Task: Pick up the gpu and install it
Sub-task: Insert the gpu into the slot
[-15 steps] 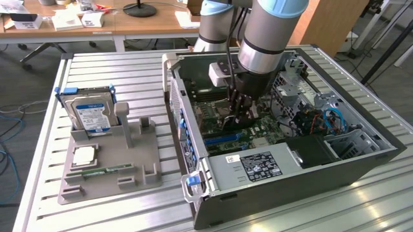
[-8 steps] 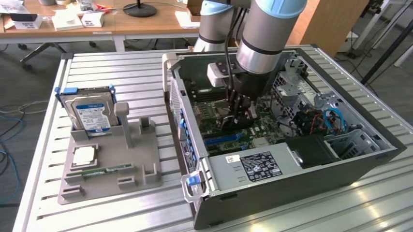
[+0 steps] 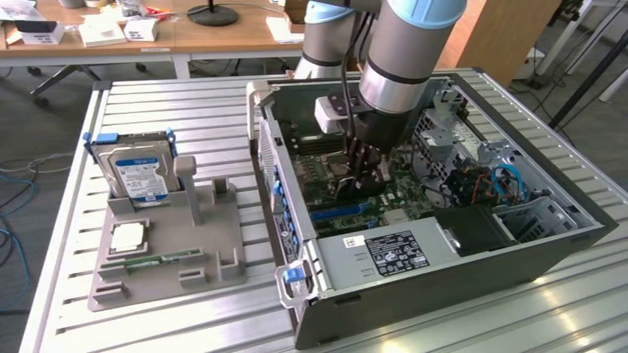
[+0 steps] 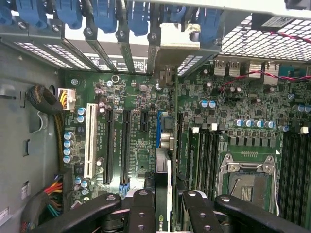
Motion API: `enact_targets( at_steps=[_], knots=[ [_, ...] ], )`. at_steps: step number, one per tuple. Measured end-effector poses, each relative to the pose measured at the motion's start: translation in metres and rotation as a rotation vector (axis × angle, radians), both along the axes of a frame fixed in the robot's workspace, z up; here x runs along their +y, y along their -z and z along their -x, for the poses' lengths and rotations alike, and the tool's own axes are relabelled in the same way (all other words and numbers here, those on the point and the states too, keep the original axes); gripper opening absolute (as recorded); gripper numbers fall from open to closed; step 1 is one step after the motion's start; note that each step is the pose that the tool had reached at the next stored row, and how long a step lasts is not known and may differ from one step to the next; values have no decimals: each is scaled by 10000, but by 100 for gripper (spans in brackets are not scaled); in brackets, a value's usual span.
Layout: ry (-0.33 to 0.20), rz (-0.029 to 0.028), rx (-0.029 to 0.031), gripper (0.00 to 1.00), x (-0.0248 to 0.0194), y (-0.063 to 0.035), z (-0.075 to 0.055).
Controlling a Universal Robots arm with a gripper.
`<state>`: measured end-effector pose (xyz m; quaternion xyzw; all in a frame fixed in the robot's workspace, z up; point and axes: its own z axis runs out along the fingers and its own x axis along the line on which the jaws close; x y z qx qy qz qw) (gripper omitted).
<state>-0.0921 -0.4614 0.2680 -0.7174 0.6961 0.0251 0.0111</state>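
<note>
The gpu appears edge-on in the wrist view as a thin dark card between my fingers. It stands over the motherboard, in line with a blue slot, and its far end stops short of the rear slot openings. My gripper is shut on the card, with black fingers on either side. In the exterior view the gripper reaches straight down into the open computer case, and the dark gpu sits low against the green board. Whether the card is pressed fully into the slot I cannot tell.
On the exterior view's left, a grey fixture holds an upright hard drive, a processor chip and a green memory stick. Inside the case are the power supply, drive cages, blue cables and a bare processor socket.
</note>
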Motion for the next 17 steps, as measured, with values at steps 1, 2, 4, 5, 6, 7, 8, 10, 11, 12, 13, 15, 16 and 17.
enact_targets(
  at_steps=[1,2,4,5,6,7,8,10,11,12,13,15,16,17],
  knots=[
    [0,0,0,26,0,0,5],
    [0,0,0,26,0,0,11],
    [1,-1,0,26,0,0,19],
    [0,-1,0,26,0,0,22],
    [1,0,0,26,0,0,26],
    [0,-1,0,26,0,0,30],
    [0,-1,0,26,0,1,34],
    [0,-1,0,26,0,0,41],
    [0,-1,0,26,0,0,44],
    [-1,0,0,26,0,0,46],
    [-2,-1,0,26,0,0,46],
    [-1,1,1,26,0,1,47],
    [0,-1,0,26,-1,5,48],
    [0,-2,-1,26,0,10,48]
  ],
)
